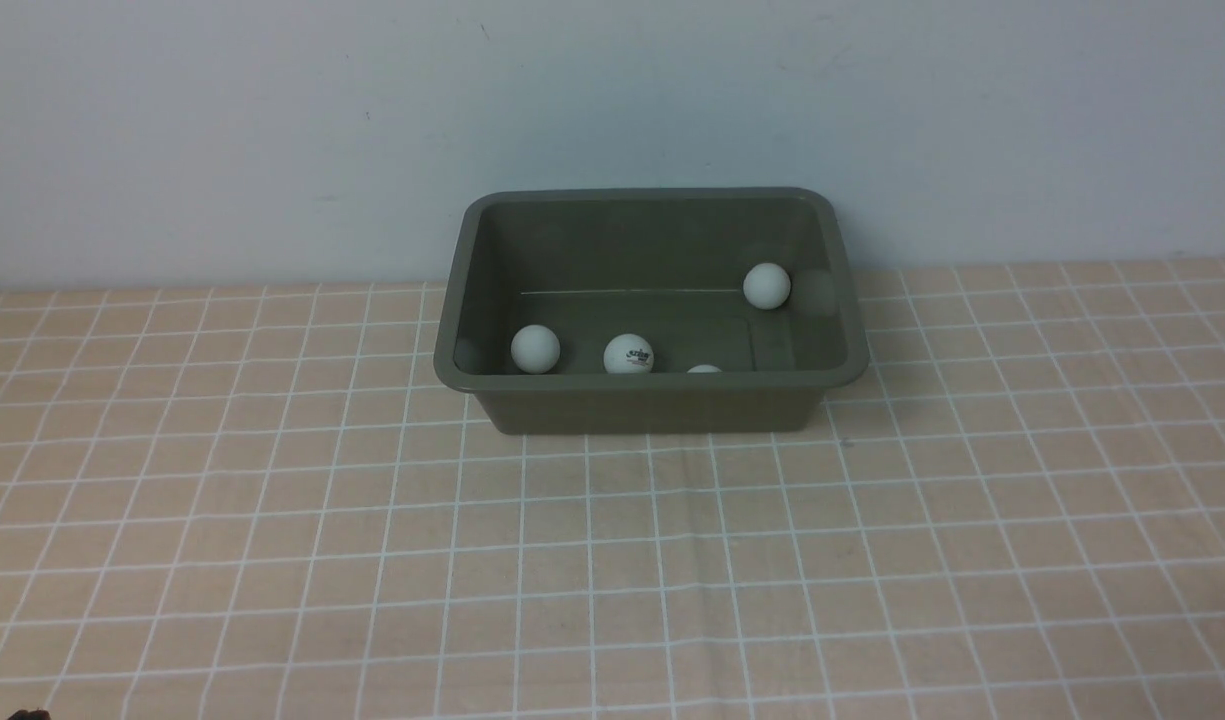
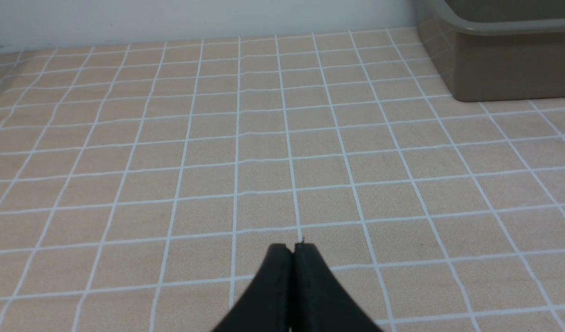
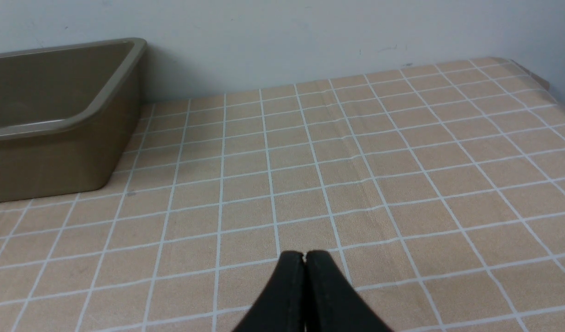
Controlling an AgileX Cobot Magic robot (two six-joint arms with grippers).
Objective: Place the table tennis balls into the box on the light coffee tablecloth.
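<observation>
The dark olive-grey box (image 1: 652,392) stands on the light coffee tablecloth (image 1: 612,560) near the back wall. Inside it lie several white table tennis balls: one at the left (image 1: 535,349), one with dark lettering (image 1: 629,355), one half hidden behind the near wall (image 1: 704,369), and one at the back right (image 1: 767,286). The left gripper (image 2: 293,246) is shut and empty over bare cloth, the box's corner (image 2: 508,69) far from it. The right gripper (image 3: 304,254) is shut and empty over bare cloth, the box (image 3: 56,152) well off to its side. Neither gripper shows in the front view.
A pale wall (image 1: 612,120) rises right behind the box. The tablecloth's far corner and table edge (image 3: 536,76) show in the right wrist view. Bare cloth lies in front of the box and on both sides of it.
</observation>
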